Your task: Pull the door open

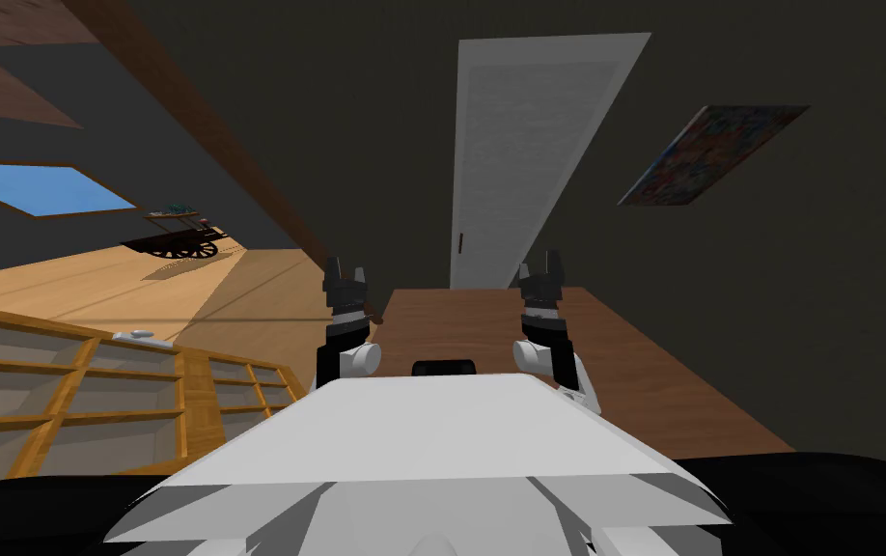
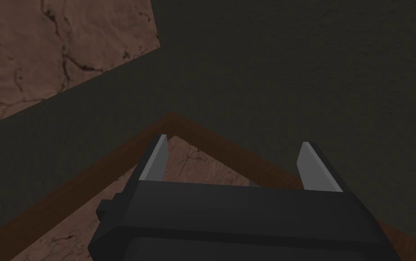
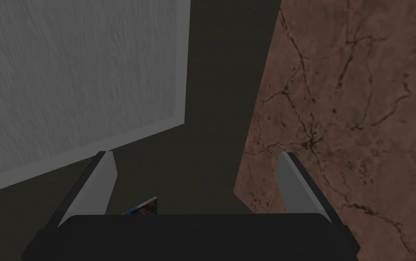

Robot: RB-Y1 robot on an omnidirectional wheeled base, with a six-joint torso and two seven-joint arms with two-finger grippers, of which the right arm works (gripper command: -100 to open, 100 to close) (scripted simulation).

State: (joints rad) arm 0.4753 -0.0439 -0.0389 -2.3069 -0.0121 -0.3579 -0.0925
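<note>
Two grippers hang in front of me, and neither is near the door (image 1: 528,145) yet. The left gripper (image 1: 346,268) and the right gripper (image 1: 540,265) both stand wide, fingers about a third of their wrist views apart and holding nothing.

The door is a pale grey-white panel at 12 o'clock in a dark wall (image 1: 354,116), beyond a stretch of brown floor (image 1: 528,338). It looks flush with the wall, so I judge it closed. Its long axis is upright, and the lean in the head view is the lens's. A small handle (image 1: 461,243) sits low on the door's 9 o'clock edge, which suggests hinges on the 3 o'clock edge.

From the right gripper the handle lies at about 10 o'clock, and from the left gripper at about 2 o'clock. It falls between the two, and the right gripper seems somewhat nearer. The right wrist view looks up the door panel, so that arm appears better aimed.

A painting (image 1: 711,154) hangs on the wall at 2 o'clock. At 8 o'clock another door, wooden-framed, has sections and I cannot make out what is in them, with a small white handle (image 1: 139,334) on its edge. At 10 o'clock a wheeled cart (image 1: 180,239) carries small items too far off to name.
</note>
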